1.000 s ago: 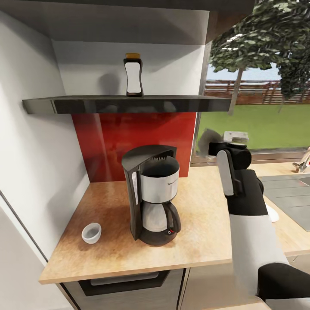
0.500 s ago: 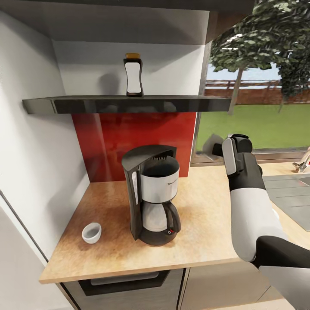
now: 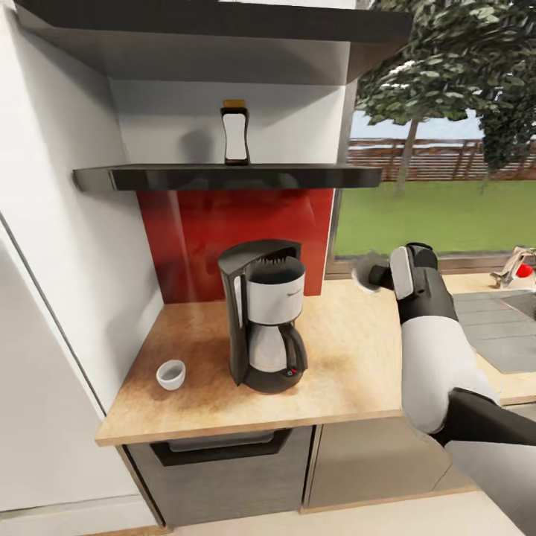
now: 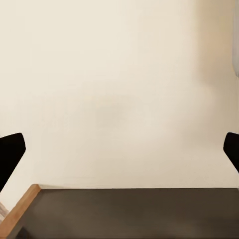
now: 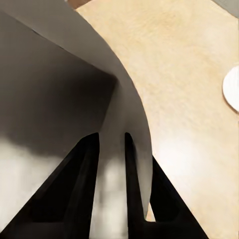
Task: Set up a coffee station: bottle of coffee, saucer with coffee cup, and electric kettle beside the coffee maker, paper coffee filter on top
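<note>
Our right gripper (image 5: 110, 164) pinches the paper coffee filter (image 5: 64, 99) beside the coffee maker (image 3: 264, 324), above the kitchen countertop (image 3: 350, 357); our left gripper (image 4: 119, 149) gapes wide. We judge the thin cone could crumple or slip when lowered

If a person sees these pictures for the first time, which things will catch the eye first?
The coffee maker stands in the middle of the kitchen countertop, before a red wall panel. The bottle of coffee stands alone on the kitchen shelf above it. The right gripper pinches the paper coffee filter.
</note>
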Robot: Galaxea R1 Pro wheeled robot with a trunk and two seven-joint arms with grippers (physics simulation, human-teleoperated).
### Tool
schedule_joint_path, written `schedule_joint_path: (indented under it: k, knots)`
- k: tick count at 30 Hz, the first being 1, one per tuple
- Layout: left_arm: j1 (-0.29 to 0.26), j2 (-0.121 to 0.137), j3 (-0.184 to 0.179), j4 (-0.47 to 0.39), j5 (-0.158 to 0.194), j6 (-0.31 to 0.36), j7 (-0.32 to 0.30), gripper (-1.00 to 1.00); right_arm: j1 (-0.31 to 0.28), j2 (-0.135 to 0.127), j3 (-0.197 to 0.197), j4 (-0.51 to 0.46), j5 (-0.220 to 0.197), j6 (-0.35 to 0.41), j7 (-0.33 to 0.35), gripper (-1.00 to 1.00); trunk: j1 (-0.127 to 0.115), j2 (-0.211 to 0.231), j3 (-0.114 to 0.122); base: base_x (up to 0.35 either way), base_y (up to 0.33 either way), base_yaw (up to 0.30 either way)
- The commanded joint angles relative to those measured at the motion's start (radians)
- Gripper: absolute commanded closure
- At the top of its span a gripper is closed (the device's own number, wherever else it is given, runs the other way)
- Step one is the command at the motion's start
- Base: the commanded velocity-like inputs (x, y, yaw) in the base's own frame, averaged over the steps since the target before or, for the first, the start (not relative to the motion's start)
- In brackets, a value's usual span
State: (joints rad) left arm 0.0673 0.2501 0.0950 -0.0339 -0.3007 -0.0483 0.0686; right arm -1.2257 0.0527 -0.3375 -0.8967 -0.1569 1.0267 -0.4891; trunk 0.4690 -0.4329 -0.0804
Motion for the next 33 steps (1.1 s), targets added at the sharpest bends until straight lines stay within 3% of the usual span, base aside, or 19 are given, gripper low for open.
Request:
schedule_joint_path:
  k: [1,5,7,9,12,13,17,21,22,23,26,29,33]
  knots:
    - [0.0,0.0,0.009,-0.001,-0.01,-0.002,0.002,-1.0,-0.022,-0.008,-0.019,0.049,-0.014,-0.001,-0.011,1.0,0.0,-0.002,-0.002,-0.15,0.0,0.0]
    - [0.0,0.0,0.009,0.0,-0.01,-0.002,0.002,-1.0,-0.082,-0.032,-0.043,0.182,-0.015,-0.001,-0.012,1.0,0.0,-0.002,-0.002,-0.057,0.0,0.0]
    - [0.0,-0.001,0.01,0.0,-0.01,-0.002,0.002,-1.0,-0.151,-0.042,-0.053,0.268,-0.015,-0.001,-0.014,1.0,0.0,-0.002,-0.002,-0.009,0.0,0.0]
    - [0.0,-0.002,0.011,-0.001,-0.01,-0.002,0.002,-1.0,-0.184,-0.048,-0.073,0.32,-0.015,-0.001,-0.014,1.0,0.0,-0.002,-0.002,-0.003,0.0,0.0]
    - [0.0,-0.004,0.011,-0.001,-0.01,-0.002,0.002,-1.0,-0.242,-0.057,-0.154,0.413,-0.015,0.0,-0.015,1.0,0.0,-0.002,-0.002,-0.001,0.0,0.0]
    - [0.0,-0.005,0.011,-0.001,-0.011,-0.002,0.002,-1.0,-0.272,-0.059,-0.208,0.458,-0.015,0.001,-0.016,1.0,0.0,-0.002,-0.002,0.0,0.0,0.0]
    - [0.0,-0.006,0.011,-0.001,-0.011,-0.002,0.001,-1.0,-0.34,-0.061,-0.303,0.536,-0.016,0.001,-0.031,1.0,0.0,-0.002,-0.002,0.0,0.0,0.0]
    - [0.0,-0.006,0.011,-0.001,-0.011,-0.002,0.0,-1.0,-0.394,-0.066,-0.484,0.567,-0.016,0.001,-0.142,1.0,0.0,-0.002,-0.002,0.0,0.0,0.0]
    - [0.0,-0.006,0.011,-0.001,-0.011,-0.002,0.0,-1.0,-0.401,-0.068,-0.51,0.57,-0.016,0.001,-0.163,1.0,0.0,-0.002,-0.002,0.0,0.0,0.0]
    - [0.0,-0.006,0.011,-0.001,-0.01,-0.002,0.0,-1.0,-0.425,-0.075,-0.593,0.584,-0.015,0.0,-0.228,1.0,0.0,-0.002,-0.002,0.0,0.0,0.0]
    - [0.0,-0.006,0.012,-0.001,-0.009,-0.002,0.0,-1.0,-0.487,-0.095,-0.775,0.633,-0.015,-0.001,-0.373,1.0,0.0,-0.002,-0.002,0.0,0.0,0.0]
    - [0.0,-0.006,0.012,-0.001,-0.009,-0.001,0.0,-1.0,-0.52,-0.107,-0.912,0.662,-0.015,-0.002,-0.494,1.0,0.0,-0.002,-0.002,0.0,0.0,0.0]
    - [0.0,-0.006,0.012,-0.001,-0.009,-0.001,0.0,-1.0,-0.527,-0.109,-0.946,0.671,-0.015,-0.003,-0.527,1.0,0.0,-0.002,-0.002,0.0,0.0,0.0]
